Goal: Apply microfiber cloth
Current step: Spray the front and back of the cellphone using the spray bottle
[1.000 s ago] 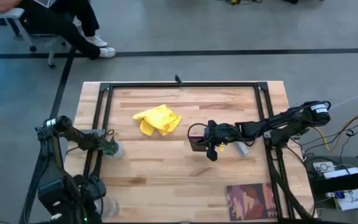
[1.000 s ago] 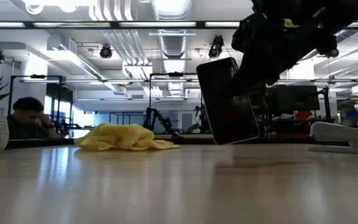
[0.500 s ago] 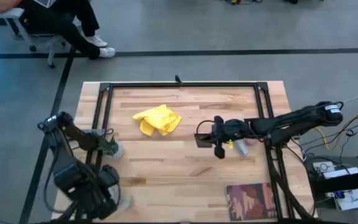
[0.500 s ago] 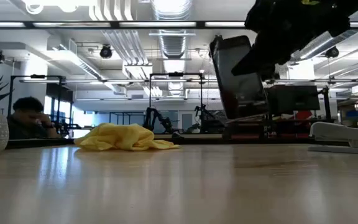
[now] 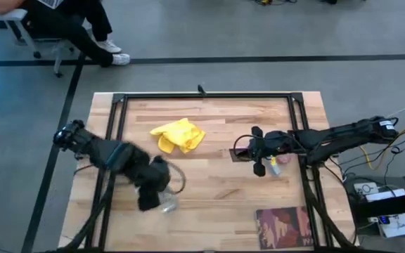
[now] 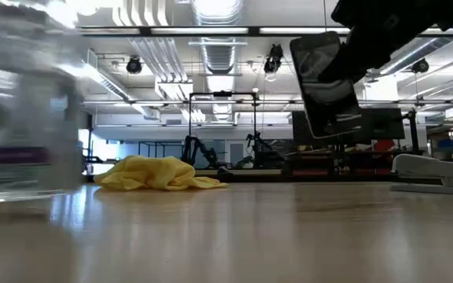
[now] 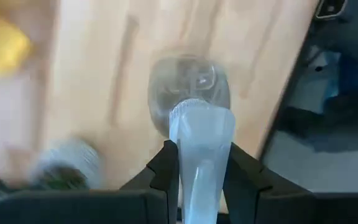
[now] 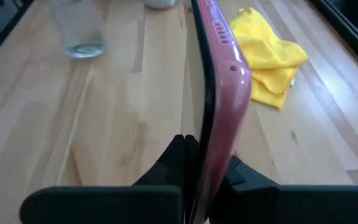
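Clear plastic spray bottle [image 7: 194, 124] sits pinched at its neck between the left gripper [image 5: 162, 199] fingers, near the front of the table [image 5: 209, 190] at about 7 o'clock from table centre. Right gripper [image 5: 259, 151] is clamped on the edge of a phone [image 8: 219, 74], which the right wrist view shows with a reddish case; it is held upright and clear of the wood at roughly 3 o'clock. Microfiber cloth [image 5: 179, 134] lies farther back, around 11 o'clock from centre, untouched and well apart from both grippers.

Judgement: cloth pickup not yet begun, and both grippers are full. Left arm would need to set the bottle down upright on bare wood, away from the cloth, before it can reach. Best grab is probably the raised centre fold, not a flat corner, so the fingers get real bulk. Right arm should hold the phone steady with its face open toward the cloth side. Risk: the bottle tips on release, or the cloth drags instead of lifting.

Cloth itself: bright yellow, soft, crumpled into a low heap [image 6: 157, 173] with several folds and one thin corner trailing flat. Looks limp, likely to drape and bunch once lifted.
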`<state>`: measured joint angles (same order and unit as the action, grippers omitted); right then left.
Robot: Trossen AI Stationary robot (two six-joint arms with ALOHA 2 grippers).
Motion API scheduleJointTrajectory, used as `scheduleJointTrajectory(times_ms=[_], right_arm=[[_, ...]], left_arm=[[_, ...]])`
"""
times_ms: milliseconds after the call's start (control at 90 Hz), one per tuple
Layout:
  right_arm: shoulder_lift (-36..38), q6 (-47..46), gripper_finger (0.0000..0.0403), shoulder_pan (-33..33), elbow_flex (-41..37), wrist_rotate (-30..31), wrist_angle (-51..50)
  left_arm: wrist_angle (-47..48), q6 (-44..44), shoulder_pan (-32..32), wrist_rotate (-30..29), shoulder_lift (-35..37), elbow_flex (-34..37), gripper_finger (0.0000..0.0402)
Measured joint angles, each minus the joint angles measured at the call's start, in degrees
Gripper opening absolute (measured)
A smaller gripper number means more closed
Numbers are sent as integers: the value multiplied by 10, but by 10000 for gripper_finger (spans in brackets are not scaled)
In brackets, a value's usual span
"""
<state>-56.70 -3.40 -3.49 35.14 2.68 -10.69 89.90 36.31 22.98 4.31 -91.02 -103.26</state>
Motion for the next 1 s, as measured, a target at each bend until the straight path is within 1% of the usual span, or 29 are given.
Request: scheduleJointTrajectory(times_ms=[100,178,311,456,589,678,733,922,1000], right_arm=[[9,-3,4,0,0,-1,-25],[13,-5,4,0,0,-1,-36],[12,-5,4,0,0,-1,-40],[12,-6,4,0,0,-1,-40],[12,-10,4,0,0,-1,-40],[12,-20,4,0,0,-1,-40],[11,-29,4,0,0,-1,-40],[11,-46,4,0,-1,-1,-33],[11,-61,4,0,-1,-1,-24]], left_arm=[[-10,-125,-47,-11,0,0,70],[-26,-214,-80,-9,0,0,70],[-58,-356,-118,-8,0,0,70],[-109,-518,-129,-18,-4,-1,69],[-130,-665,-122,-75,-16,-1,69],[-135,-725,-121,-121,-26,-1,69],[-135,-756,-121,-132,-31,-1,69],[-131,-845,-121,-129,-45,-2,68],[-133,-864,-117,-120,-45,-2,68]])
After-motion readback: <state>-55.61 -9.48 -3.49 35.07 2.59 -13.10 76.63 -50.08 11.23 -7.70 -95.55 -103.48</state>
